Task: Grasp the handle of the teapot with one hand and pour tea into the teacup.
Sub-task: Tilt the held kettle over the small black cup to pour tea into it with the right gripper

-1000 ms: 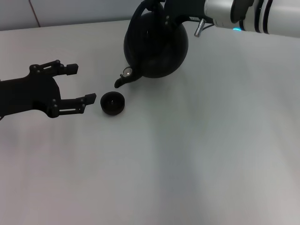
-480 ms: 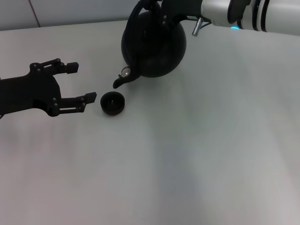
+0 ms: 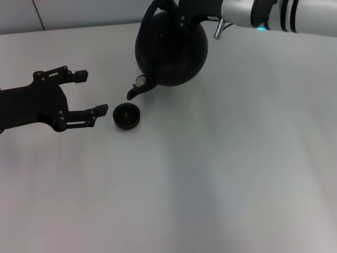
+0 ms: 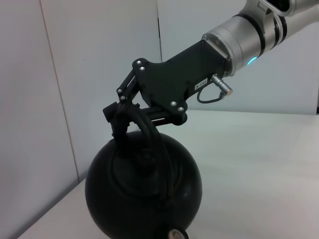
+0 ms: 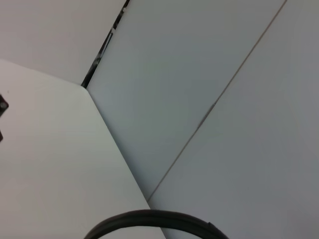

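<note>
The big round black teapot (image 3: 171,50) hangs tilted at the far middle of the table, its spout (image 3: 136,91) pointing down toward the tiny black teacup (image 3: 127,116), a little above and behind it. My right gripper (image 3: 171,8) is shut on the arched black handle (image 3: 155,16); the left wrist view shows its fingers (image 4: 119,112) clamped on the handle (image 4: 149,137) above the teapot (image 4: 142,194). The handle's arc shows in the right wrist view (image 5: 149,219). My left gripper (image 3: 89,95) is open just left of the teacup, not touching it.
The white table (image 3: 221,174) stretches to the front and right. A pale wall (image 3: 79,10) runs behind the table's far edge. The right arm (image 3: 279,16) reaches in from the upper right.
The teapot and my right gripper have shifted slightly left and farther back. The left gripper and the teacup have not moved.
</note>
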{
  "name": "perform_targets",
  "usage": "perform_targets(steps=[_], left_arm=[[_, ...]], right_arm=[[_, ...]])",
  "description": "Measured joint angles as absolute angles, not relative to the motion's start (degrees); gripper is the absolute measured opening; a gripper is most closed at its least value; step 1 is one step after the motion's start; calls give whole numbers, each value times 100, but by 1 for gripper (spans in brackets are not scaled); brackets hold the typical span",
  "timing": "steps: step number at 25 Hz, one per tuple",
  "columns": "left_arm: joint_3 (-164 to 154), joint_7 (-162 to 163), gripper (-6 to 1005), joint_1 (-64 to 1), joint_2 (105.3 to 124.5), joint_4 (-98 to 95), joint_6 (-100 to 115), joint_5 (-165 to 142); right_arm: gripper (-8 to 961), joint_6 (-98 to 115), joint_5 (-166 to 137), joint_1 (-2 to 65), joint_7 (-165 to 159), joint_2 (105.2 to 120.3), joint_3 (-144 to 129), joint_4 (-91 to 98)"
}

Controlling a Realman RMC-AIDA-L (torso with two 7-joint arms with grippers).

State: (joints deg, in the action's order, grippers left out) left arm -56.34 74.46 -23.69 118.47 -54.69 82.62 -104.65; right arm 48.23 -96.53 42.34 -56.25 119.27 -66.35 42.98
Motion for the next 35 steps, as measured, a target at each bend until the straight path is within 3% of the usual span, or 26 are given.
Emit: perform_targets(steps=[35], left_arm=[[-5616, 7424, 860, -2356, 11847, -5457, 8262, -10450]], right_arm=[[95, 4568, -9793, 4231, -5622, 11935, -7017, 4596]])
